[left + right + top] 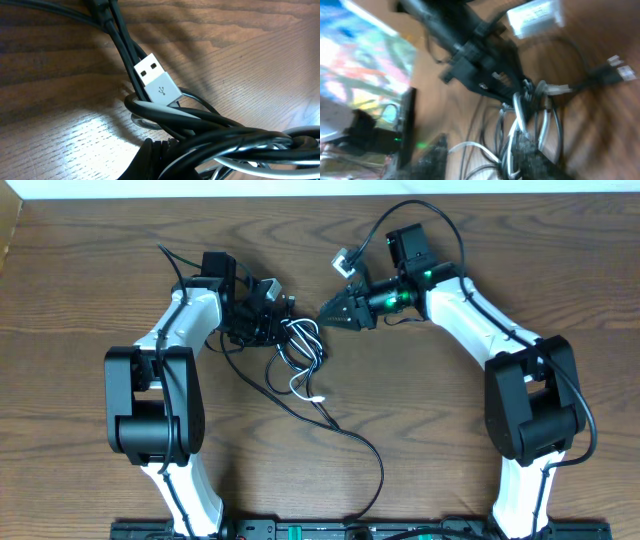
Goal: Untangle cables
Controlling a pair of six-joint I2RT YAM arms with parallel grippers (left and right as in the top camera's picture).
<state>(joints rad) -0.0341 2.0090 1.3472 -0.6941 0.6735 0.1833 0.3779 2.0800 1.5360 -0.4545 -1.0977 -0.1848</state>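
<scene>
The left gripper (280, 318) is pressed tight together. It pinches the cables (303, 345) at the left side of the messy knot. In the left wrist view the bundle of black and white cables (240, 140) runs right under the camera.

The right gripper (328, 311) is spread apart. In its own blurry view one finger (432, 157) stands far from the other, and loops of cable hang in the gap. I cannot tell if they touch a finger.

The white plug (155, 80) has the little fork-shaped USB sign on it. There are no words to read.

That plug lies slanted in the left wrist view. Its metal end points up and to the left, and its back end is tucked under a black loop.

The knot is held above the brown table (100, 280), between the two grippers. One long black cable (350, 438) runs from the knot down and to the right, toward the near edge.
</scene>
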